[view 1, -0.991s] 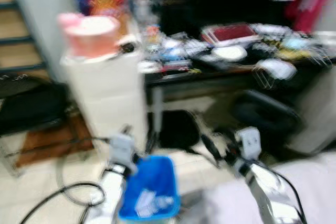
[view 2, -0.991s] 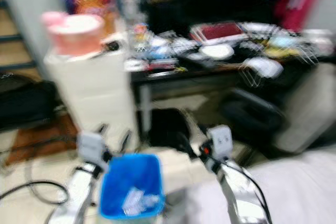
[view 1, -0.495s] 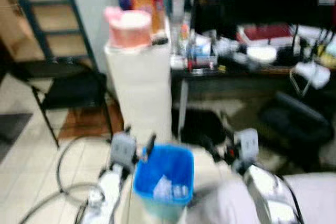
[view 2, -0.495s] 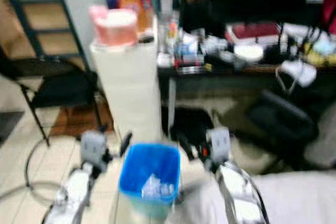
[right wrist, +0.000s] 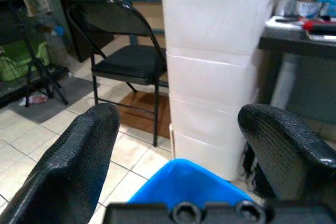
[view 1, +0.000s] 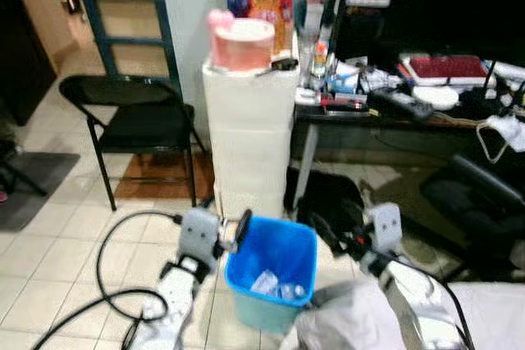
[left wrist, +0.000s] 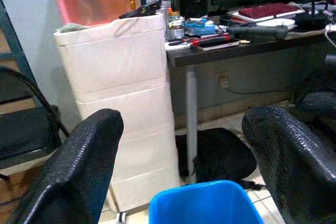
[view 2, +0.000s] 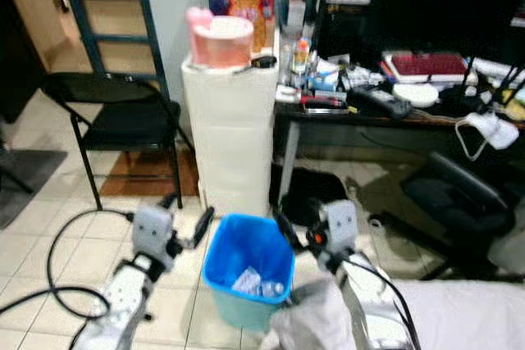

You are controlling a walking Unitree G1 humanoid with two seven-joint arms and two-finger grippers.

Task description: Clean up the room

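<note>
Tiled floor (view 1: 49, 260); square blue plastic bin (view 1: 272, 272) holds crumpled wrappers (view 1: 275, 285).

no legible text, labels, numbers or signs

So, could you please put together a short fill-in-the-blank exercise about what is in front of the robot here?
1. The bin between the left pincer and the right pincer is coloured ____.
2. The pink container stands on top of the white ____.
3. The black folding chair stands on the robot's ____ side of the white drawer unit.
4. In the wrist views, both pincers have their fingers ____.

Missing words: blue; drawer unit; left; open
</note>
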